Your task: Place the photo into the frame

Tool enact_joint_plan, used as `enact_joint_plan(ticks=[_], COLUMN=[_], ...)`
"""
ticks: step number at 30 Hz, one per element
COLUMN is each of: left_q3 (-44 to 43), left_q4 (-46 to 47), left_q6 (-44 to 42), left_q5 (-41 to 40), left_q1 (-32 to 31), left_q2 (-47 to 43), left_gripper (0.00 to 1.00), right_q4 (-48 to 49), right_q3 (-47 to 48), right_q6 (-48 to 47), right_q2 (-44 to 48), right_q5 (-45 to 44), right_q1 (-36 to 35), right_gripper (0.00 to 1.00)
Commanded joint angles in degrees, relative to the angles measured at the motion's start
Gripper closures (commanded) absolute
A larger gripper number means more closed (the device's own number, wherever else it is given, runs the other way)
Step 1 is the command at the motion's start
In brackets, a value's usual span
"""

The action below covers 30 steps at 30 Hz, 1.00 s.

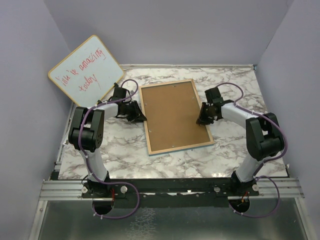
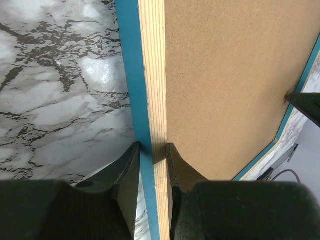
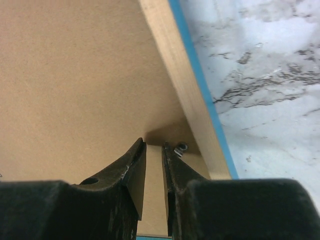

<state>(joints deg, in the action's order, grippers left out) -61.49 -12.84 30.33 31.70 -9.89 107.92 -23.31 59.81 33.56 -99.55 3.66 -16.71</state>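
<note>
The frame (image 1: 177, 147) lies face down in the middle of the table, pale wood back up with a blue edge. The plain brown backing board (image 1: 172, 114) fills its opening. The photo is hidden. My left gripper (image 1: 140, 116) is shut on the frame's left rail (image 2: 154, 75), one finger on the blue outer side and one on the board side. My right gripper (image 1: 202, 119) is at the frame's right side. In its wrist view its jaws (image 3: 154, 148) stand a narrow gap apart with their tips on the backing board (image 3: 75, 75). A small metal clip (image 3: 180, 148) sits next to them.
A round-cornered whiteboard (image 1: 85, 70) with red handwriting leans at the back left, close behind my left arm. Grey walls close in the marble table (image 1: 235, 155) on three sides. Purple cables loop off both arms.
</note>
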Motion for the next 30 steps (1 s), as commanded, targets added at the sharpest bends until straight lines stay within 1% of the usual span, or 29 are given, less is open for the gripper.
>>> enact_joint_plan(ticks=[1,20,26,30], left_q3=[2.34,2.08,1.91,1.90], left_q4=[-4.20,-4.29,-4.30,-4.47], left_q6=[-3.87,-3.62,-3.61,-3.78], left_q5=[-10.61,-10.74,-10.66,-10.86], left_q1=[-0.39,-0.39,-0.39,-0.39], left_q2=[4.75,4.67,4.67,4.59], left_gripper=[0.87,0.88,0.88,0.88], right_q4=[-9.65,-8.82,-6.91,-6.30], right_q3=[-3.18,-2.12,-1.39,-0.71], right_q6=[-0.43,-3.96,-2.37,-0.10], right_q2=[-2.07,-0.49,-0.49,-0.45], right_q5=[-8.68,-12.80,-12.25,-13.38], right_q1=[2.40,3.53,3.53,3.50], right_gripper=[0.75,0.75,0.75,0.75])
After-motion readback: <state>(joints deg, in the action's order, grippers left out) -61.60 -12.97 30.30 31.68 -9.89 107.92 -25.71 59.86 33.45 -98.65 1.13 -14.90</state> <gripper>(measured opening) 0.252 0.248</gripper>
